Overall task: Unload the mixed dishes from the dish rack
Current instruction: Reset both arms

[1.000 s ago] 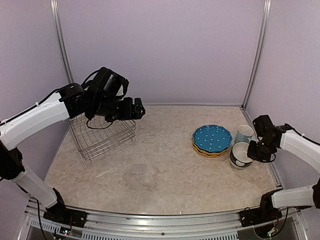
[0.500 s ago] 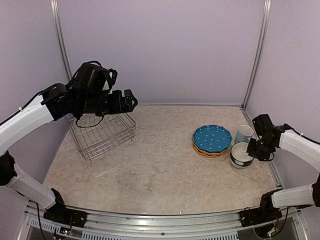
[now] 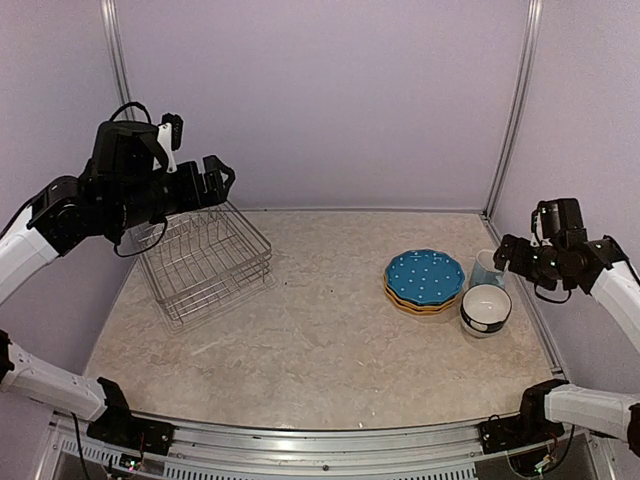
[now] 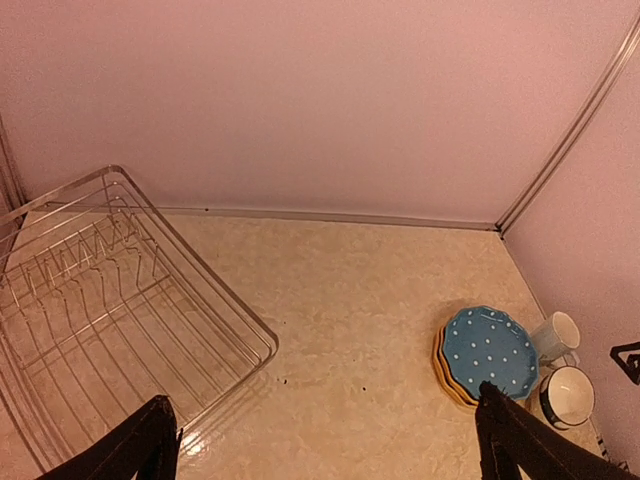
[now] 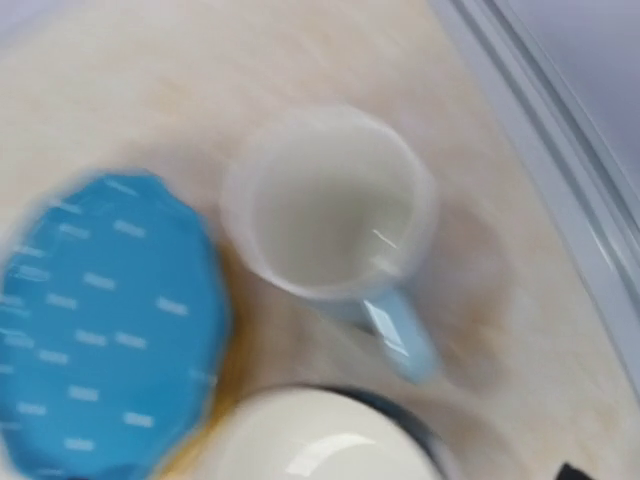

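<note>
With the dish rack (image 3: 205,270) empty at the left and the blue plate (image 3: 425,275) stacked on the orange-yellow plates (image 3: 420,308) beside the light blue mug (image 3: 489,266) and banded bowl (image 3: 485,310) at the right, unloading appears complete, so the left gripper (image 3: 215,177) hangs raised near the rack, spread and empty, while the right gripper (image 3: 508,252) near the mug carries nothing and is wide open.

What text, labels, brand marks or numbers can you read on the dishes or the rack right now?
None can be read.
The blue plate carries only white dots.
The mug and the white bowl show no print; the bowl has just a dark band.
The dish rack is bare wire.
The right wrist view is too blurred to show any fine print.
</note>
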Controlling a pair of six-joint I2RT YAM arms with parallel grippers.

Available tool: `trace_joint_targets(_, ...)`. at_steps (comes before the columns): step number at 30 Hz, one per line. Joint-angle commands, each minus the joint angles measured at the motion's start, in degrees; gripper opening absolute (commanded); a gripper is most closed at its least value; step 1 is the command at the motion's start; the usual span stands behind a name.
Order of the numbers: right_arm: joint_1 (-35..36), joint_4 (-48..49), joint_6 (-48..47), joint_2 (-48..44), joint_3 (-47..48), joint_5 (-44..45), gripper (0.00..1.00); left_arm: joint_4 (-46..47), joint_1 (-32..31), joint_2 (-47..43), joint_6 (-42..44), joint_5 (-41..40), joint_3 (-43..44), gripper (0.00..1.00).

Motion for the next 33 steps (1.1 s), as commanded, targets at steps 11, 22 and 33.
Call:
trace_joint_targets(11, -0.48, 15.68, -16.58, -12.51, 9.28, -21.35, 1.00, 6.11, 0.66, -13.86, 9.25, -10.57, -1.09, 0.99)
trace_joint_targets(22, -0.48, 20.51, -17.89, -20.21, 12.17, -17.37, 1.00, 8.55, 0.75, -21.34, 13.18, -12.56, -1.36, 0.99)
trace_joint_targets(33, -0.52, 20.91, -17.22, -23.70, 12.16, -11.31, 1.00, 8.57, 0.74, -24.37, 14.57, -13.52, -1.62, 0.99)
